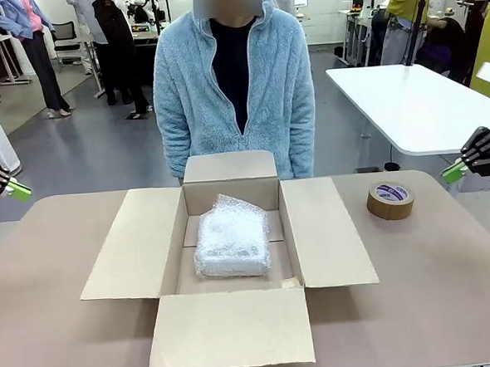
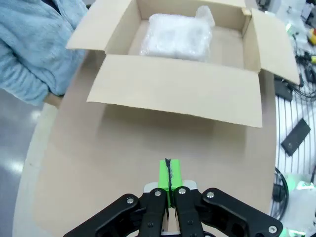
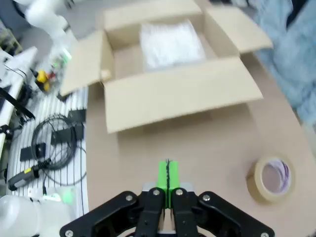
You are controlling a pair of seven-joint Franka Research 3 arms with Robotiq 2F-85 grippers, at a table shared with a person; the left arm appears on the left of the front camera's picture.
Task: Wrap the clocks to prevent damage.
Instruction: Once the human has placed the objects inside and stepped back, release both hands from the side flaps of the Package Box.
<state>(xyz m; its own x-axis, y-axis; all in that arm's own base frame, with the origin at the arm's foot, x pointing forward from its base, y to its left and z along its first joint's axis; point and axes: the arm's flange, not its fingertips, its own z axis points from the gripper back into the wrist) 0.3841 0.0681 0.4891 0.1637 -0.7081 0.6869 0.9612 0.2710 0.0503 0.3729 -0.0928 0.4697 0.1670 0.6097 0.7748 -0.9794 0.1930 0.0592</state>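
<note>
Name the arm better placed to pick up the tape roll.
Right, most likely. The tape roll lies near the right gripper with bare table between; the left gripper would have to cross the open cardboard box.

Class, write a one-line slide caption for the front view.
Bubble-wrap bundle lies in an open cardboard box, brown tape roll beside it, person standing behind.

Even overhead light is keeping things bright, and the cardboard box (image 1: 229,330) is throwing just faint shadows on the table (image 1: 53,312). The bubble-wrapped clocks (image 1: 232,238) are catching a little sheen. Right wrist view is looking smeary, and both wrist views are bowing at the edges.
</note>
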